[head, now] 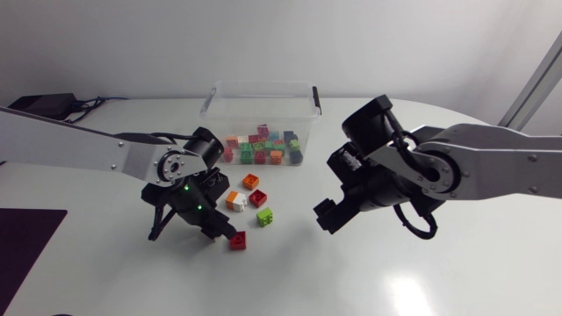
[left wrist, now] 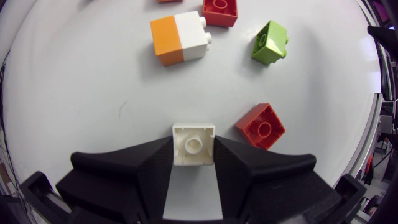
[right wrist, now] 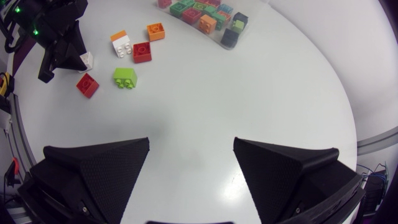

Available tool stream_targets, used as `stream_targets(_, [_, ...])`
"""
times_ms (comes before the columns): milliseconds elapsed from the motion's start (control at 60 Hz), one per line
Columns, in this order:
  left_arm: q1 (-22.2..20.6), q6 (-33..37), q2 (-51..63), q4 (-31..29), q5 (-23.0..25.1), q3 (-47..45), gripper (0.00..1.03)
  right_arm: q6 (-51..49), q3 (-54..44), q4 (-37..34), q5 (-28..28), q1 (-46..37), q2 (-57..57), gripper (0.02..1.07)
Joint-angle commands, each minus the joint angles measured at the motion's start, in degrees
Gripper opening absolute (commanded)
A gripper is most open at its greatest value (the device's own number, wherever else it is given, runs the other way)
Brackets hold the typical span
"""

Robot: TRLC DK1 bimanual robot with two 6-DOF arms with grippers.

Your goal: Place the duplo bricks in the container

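Left hand (left wrist: 194,165) was clamped on a white brick (left wrist: 194,144), one finger against each side, brick at the fingertips, its hollow face with the round tube toward the wrist camera. Red brick (left wrist: 261,126) lay on the table (left wrist: 74,93) just beside the hand's finger, tilted corner-on, apart from the white one. Farther ahead of the hand: green brick (left wrist: 270,42), orange-and-white brick (left wrist: 180,38), second red brick (left wrist: 219,10), all loose and apart from each other. Beyond those stood the clear container (head: 263,98) with mixed bricks (head: 263,147) packed at its near side. Right hand (right wrist: 191,155) had fingers wide apart over bare table, well apart from the loose bricks, which lay ahead of it toward the left hand.
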Motion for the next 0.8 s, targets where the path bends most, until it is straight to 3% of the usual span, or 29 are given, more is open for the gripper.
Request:
stream_targets(0, [-0.5,1.4,0.0,0.1,0.6,0.4,0.23,0.0,1.7,1.2,0.1,1.0,2.7,1.02])
stream_targets(467, [2.9,2.2,-14.6,0.0,0.6,-0.9,0.23,2.4,13.7,0.1,-2.9,5.4,17.9,1.02])
stream_targets(783, [8.5,1.7,-22.2,6.0,3.0,-1.9,0.23,6.2,21.4,-1.0,-5.0,7.4,26.4,0.99])
